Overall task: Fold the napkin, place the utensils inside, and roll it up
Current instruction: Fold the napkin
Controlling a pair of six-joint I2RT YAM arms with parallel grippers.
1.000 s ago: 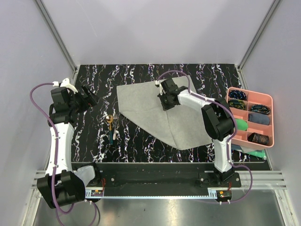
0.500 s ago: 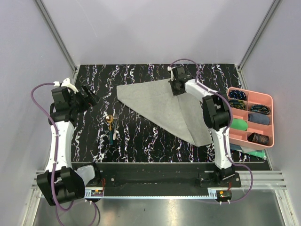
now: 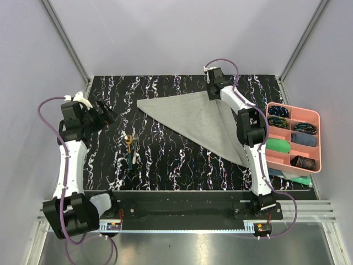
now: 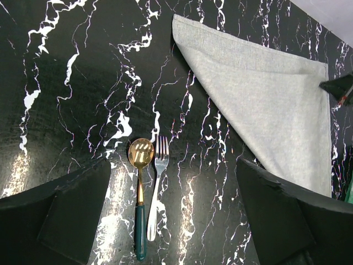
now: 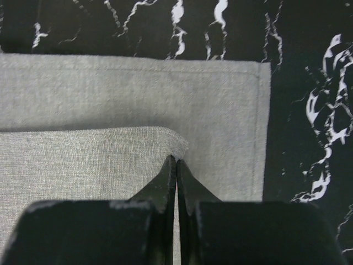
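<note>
The grey-green napkin (image 3: 198, 118) lies folded into a triangle on the black marbled table. My right gripper (image 3: 212, 93) is at the napkin's far right corner, shut, with the folded-over corner (image 5: 138, 152) pinched at its tips (image 5: 176, 161) just above the lower layer (image 5: 220, 105). The gold spoon (image 3: 128, 141) with a teal handle and the fork (image 3: 134, 150) lie side by side left of the napkin. Over the table's left side my left gripper (image 3: 107, 113) hangs open and empty (image 4: 174, 165), looking down on the spoon (image 4: 140, 182), the fork (image 4: 159, 165) and the napkin (image 4: 265, 105).
A pink compartment tray (image 3: 292, 108) holding small items stands at the right edge. A green cloth (image 3: 276, 146) sits at its left side, and a teal folded cloth (image 3: 300, 180) lies in front of it. Grey walls close the table's back and sides.
My right gripper has carried the napkin corner back and to the right, turning the cloth over into a triangle. The left arm and the utensils have stayed put.
</note>
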